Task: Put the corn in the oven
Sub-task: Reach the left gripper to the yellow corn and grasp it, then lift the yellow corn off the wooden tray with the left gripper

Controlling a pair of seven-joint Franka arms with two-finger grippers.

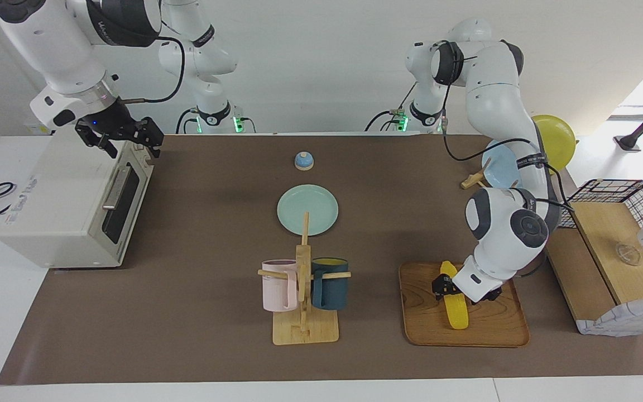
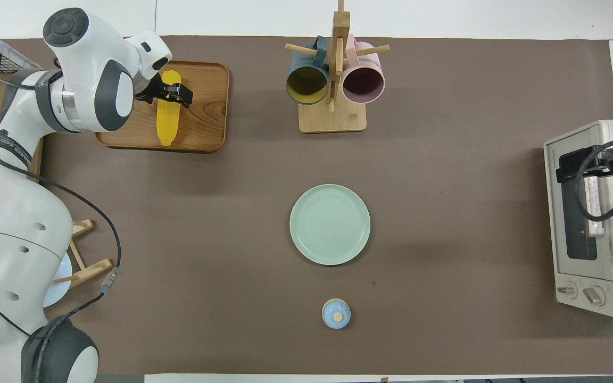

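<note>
- Left gripper [image 1: 449, 286] [image 2: 172, 93] straddles the corn [image 1: 455, 310] [image 2: 167, 118] on the tray [image 1: 422, 312], at the mug rack's [image 1: 303, 329] nine o'clock; grip unclear.
- Right gripper [image 1: 123, 135], fingers spread, waits over the oven [image 1: 70, 206].

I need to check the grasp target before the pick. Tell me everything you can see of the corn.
The corn is a bright yellow cob, long with tapered ends and fine rows of kernels, and it looks like smooth plastic. It lies flat on the wooden tray at the left arm's end of the table, lengthwise toward and away from the robots. The left end effector is down over its middle with a finger on either side. Whether the fingers touch it cannot be told. Nothing else touches it.
</note>
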